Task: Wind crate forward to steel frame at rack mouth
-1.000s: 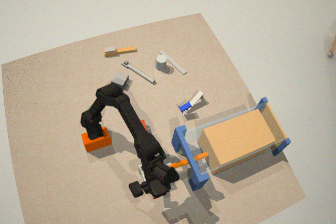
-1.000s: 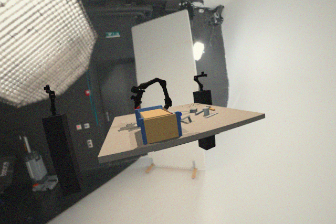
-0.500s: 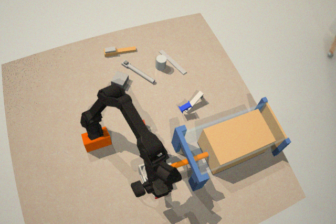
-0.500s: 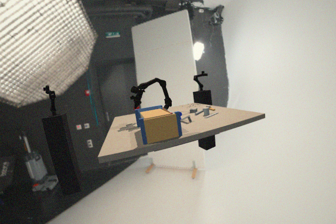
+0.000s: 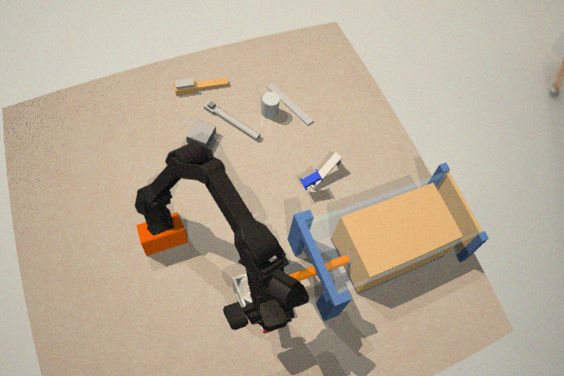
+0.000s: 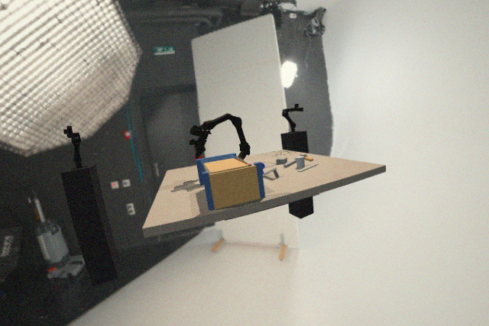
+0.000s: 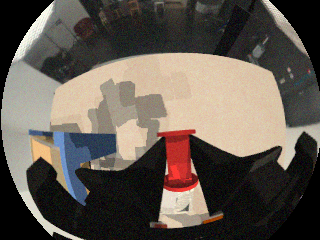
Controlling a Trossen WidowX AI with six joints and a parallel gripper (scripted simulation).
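My gripper (image 7: pixel 176 139) is shut on the red spool-shaped grip (image 7: pixel 178 161) (image 5: pixel 265 331) of the winch handle. White handle or winch parts (image 7: pixel 181 201) show below that grip; the square key and hole are hidden. The pale winch (image 5: pixel 241 290) is mostly covered by my arm. An orange strap (image 5: pixel 338 263) runs from there under the blue steel frame (image 5: pixel 320 267) (image 7: pixel 73 167) to the crate's front. The tan crate (image 5: pixel 400 228) (image 6: pixel 227 164) looks flat inside the clear-panelled cubby, with a gap between its front and the frame.
A blue-gripped white crank (image 5: pixel 311 179) lies near the frame. Farther back are an orange-handled tool (image 5: pixel 211 84), a grey wrench-like bar (image 5: pixel 236 123), a grey cylinder (image 5: pixel 270 106), a flat strip (image 5: pixel 293 106) and a grey block (image 5: pixel 201 131). My arm stands on an orange base (image 5: pixel 163 241).
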